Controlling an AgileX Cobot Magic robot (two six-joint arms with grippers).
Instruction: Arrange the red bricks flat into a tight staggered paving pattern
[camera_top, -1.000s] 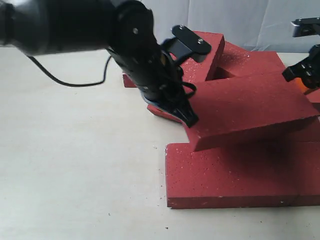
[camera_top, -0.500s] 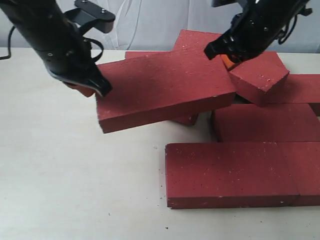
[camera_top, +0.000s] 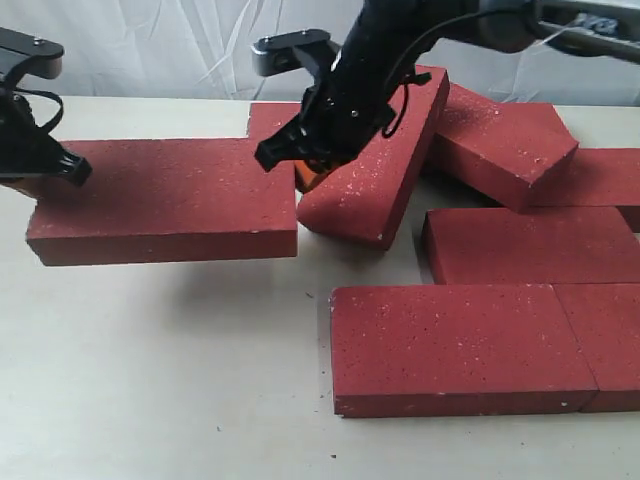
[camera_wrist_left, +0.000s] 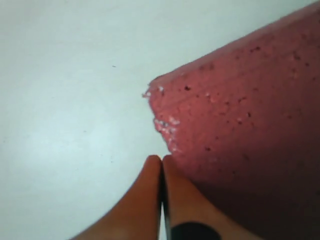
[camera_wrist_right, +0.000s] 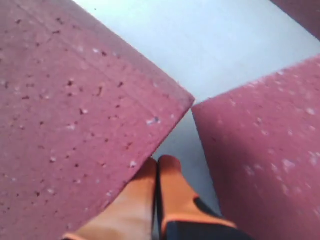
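Carrying one brick (camera_top: 160, 200) squeezed end to end between the arms. The left gripper (camera_top: 72, 170) is pressing its left end and the right gripper (camera_top: 303, 172) its right end. Both have their fingers closed together, clamping nothing. The brick is sitting level, left of the leaning brick (camera_top: 375, 160), and seemingly hovering well above the table (camera_top: 150, 390), going by its shadow. I'm reading this as the placing step. Next I'm needing to lower it onto the open table at left, holding the end pressure even.
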